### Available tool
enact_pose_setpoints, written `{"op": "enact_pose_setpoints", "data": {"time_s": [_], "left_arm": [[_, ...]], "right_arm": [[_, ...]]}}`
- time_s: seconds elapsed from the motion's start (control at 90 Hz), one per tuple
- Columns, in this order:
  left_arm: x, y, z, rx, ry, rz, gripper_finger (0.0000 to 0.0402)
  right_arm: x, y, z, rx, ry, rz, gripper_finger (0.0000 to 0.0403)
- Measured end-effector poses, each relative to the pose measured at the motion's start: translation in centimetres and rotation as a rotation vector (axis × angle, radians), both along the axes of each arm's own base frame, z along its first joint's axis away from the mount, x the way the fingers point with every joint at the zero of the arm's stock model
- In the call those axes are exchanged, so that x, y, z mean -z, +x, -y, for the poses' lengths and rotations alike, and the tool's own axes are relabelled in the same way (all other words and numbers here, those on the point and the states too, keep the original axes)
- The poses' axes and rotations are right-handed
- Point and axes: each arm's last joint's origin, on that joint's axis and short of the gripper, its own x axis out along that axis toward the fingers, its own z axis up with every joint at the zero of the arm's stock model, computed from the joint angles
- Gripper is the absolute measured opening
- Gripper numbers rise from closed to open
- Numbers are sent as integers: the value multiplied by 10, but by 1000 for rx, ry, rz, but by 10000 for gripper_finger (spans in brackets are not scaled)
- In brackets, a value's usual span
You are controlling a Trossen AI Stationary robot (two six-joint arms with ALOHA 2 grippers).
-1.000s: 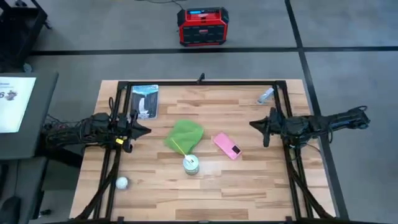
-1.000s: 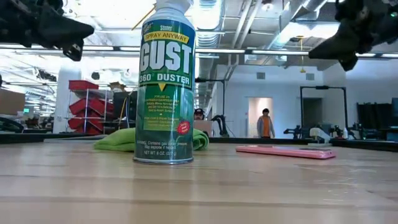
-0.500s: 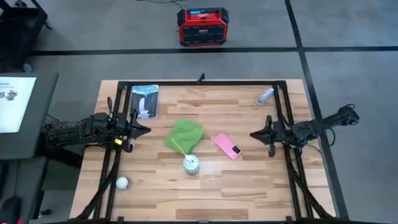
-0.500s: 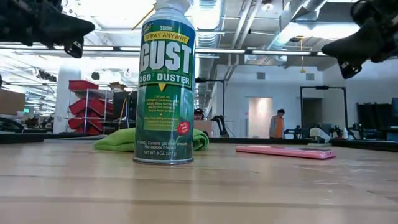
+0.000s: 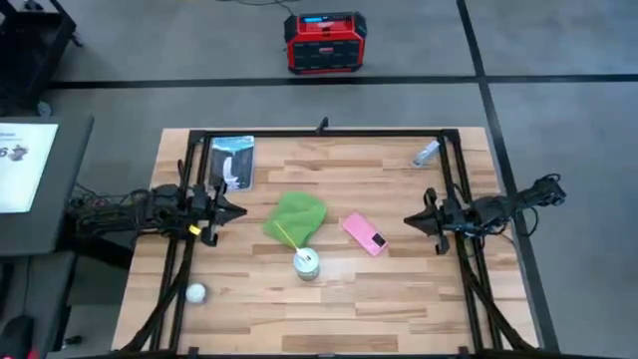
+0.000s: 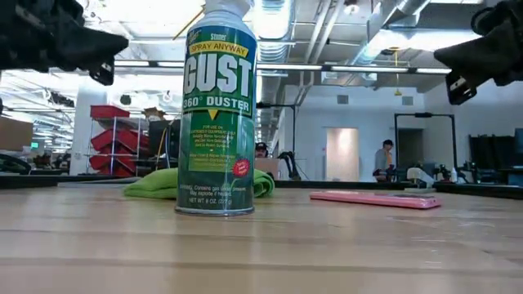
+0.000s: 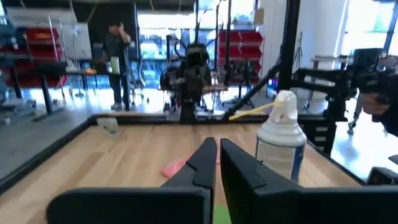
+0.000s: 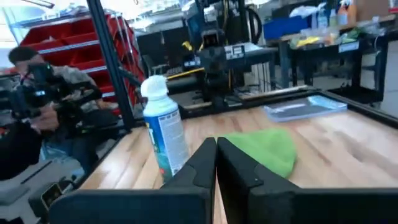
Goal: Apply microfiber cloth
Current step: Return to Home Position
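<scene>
The microfiber cloth (image 5: 296,216) is seen lying loose on the bench (image 5: 399,289), near its middle. It is not held by any hand. The pink-backed phone (image 5: 364,233) lies flat beside it, toward the right arm, with a small gap between the two. The duster can (image 5: 306,263) stands upright just in front of the cloth, and its thin yellow straw reaches over the green fabric.

The left hand (image 5: 237,210) is found at the left edge of the bench and the right hand (image 5: 408,219) at the right edge. Both are raised above the wood, as the low view shows. In each wrist view the two fingers are pressed together, and nothing is carried between them.

Little danger is judged to be left, but some points should be noted. The can is tall and narrow, so it could be knocked over if an arm were swung low across the middle; the cloth and the phone would then be struck or pushed. The phone is the thing nearest to the right hand, and it could be shoved along the bench if that hand were lowered too early. If an arm were folded too quickly, the black frame rails (image 5: 454,175) at the bench sides could be touched by it.
</scene>
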Motion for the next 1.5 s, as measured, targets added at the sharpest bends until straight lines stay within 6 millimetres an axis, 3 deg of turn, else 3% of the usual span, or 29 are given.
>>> {"op": "enact_pose_setpoints", "data": {"time_s": [0.367,0.633,1.5], "left_arm": [[5,1,0,-2,-32,4,0],[11,2,-1,2,-228,-61,0],[12,2,-1,1,-207,-67,0]], "right_arm": [[2,1,2,29,-7,-22,0],[2,1,2,37,-8,-24,0],[2,1,2,39,-4,-18,0]]}}
